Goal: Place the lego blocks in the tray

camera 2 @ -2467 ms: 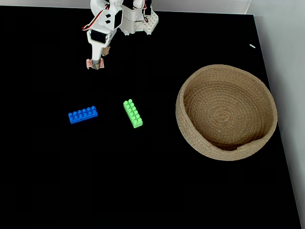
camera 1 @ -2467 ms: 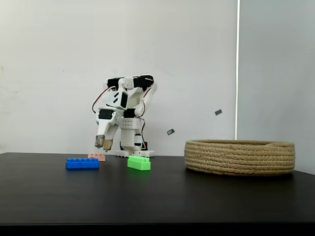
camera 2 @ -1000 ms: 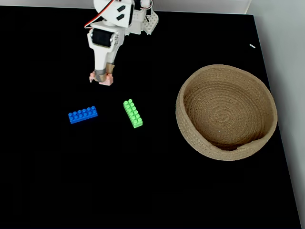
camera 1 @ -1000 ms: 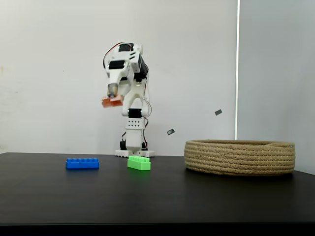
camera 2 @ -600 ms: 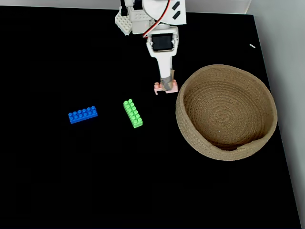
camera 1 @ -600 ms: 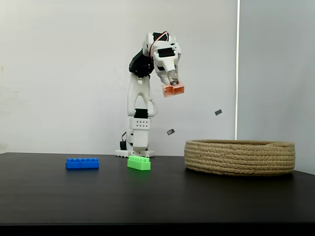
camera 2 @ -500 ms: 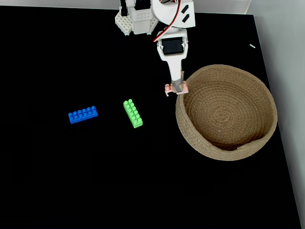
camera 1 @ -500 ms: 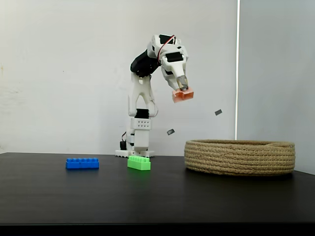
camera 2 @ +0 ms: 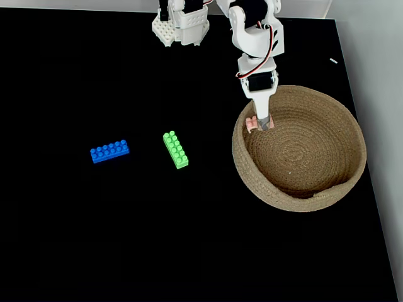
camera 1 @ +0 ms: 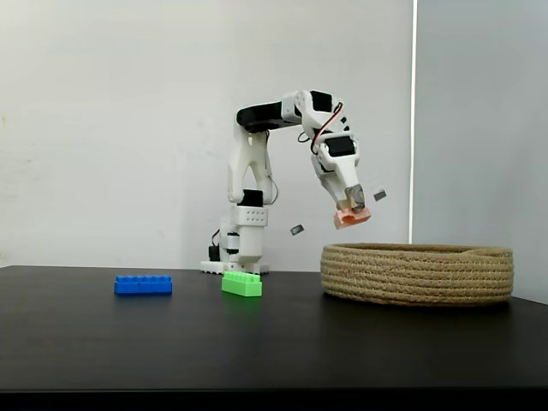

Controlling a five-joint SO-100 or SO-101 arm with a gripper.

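Observation:
My gripper [camera 1: 352, 211] [camera 2: 262, 123] is shut on the small pink lego block [camera 1: 351, 218] [camera 2: 254, 124], held in the air just over the far-left rim of the tray [camera 1: 417, 274] [camera 2: 300, 189], a wide round basket of coiled tan rope. The long blue lego block [camera 1: 143, 284] [camera 2: 109, 151] lies on the black table to the left. A bright green lego block [camera 1: 241, 283] [camera 2: 175, 149] lies between it and the tray.
The arm's white base [camera 1: 237, 255] [camera 2: 181, 27] stands at the back of the table. In a fixed view from above, the table's right edge [camera 2: 365, 157] runs close past the tray, with a pale wall beyond it.
The arm lifted the pink block off the table at the left, swung it right and lowered it to just above the tray's rim. The blue and green blocks have not moved.

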